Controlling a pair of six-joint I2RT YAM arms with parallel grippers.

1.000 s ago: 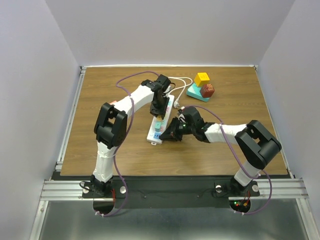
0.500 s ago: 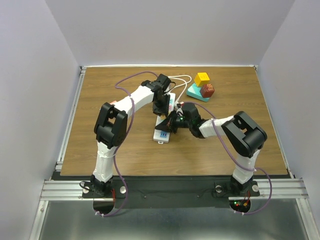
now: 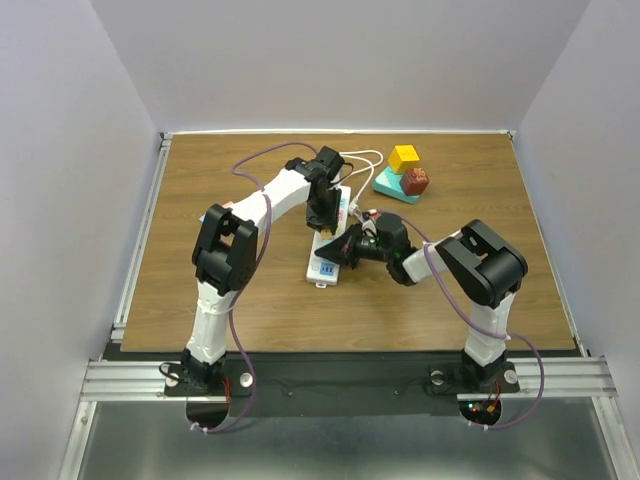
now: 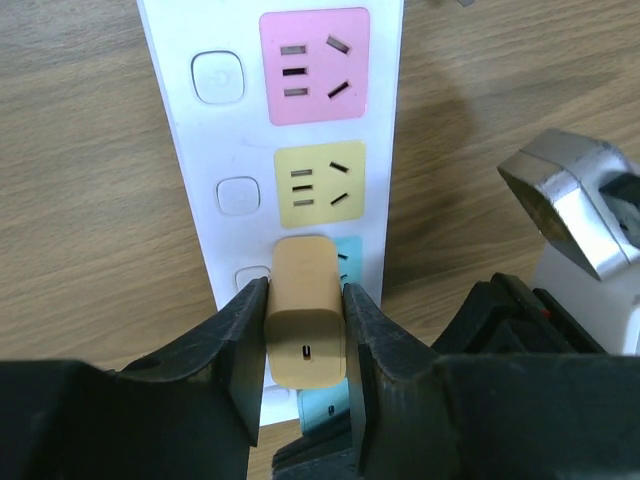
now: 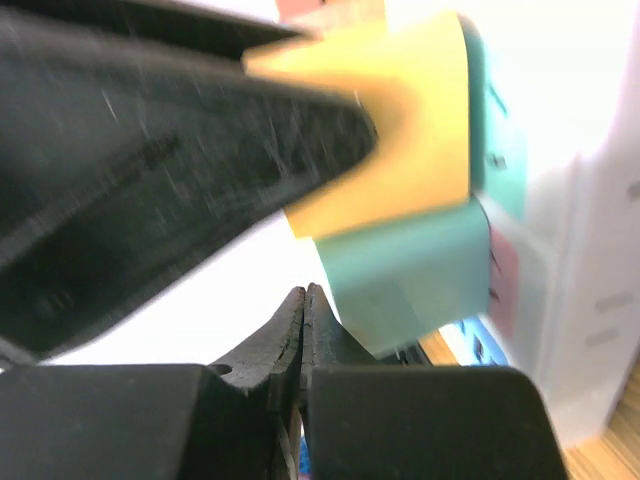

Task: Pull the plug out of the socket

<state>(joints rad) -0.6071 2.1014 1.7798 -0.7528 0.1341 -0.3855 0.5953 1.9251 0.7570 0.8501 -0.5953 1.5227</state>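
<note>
Brown wood-grain desk point(image 3: 190, 190) inside pale grey walls carries everything. Left of centre, the left tool point(image 4: 303, 305) is clamped on the plug point(image 4: 305, 340), an orange-yellow cube, with one finger on each flank. The plug sits in the socket point(image 4: 180, 130), the long white strip lying near-to-far at mid-desk; its pink and yellow faces are free beyond the grip. Just right of the plug, the right tool point(image 5: 303, 305) is pressed fully closed and holds nothing. It seems to lie on or against the strip's near end, but its own view is blurred, so I cannot say whether it bears down. Well apart at far right stands a teal block point(image 3: 387, 186) with cubes on it.

Risks, as I judge them: the strip looks light, so a pull could lift the whole socket with the plug unless it is pinned. The smooth plug could slide out of the fingers. A tilted pull could jam the pins or knock the right tool beside it.
</note>
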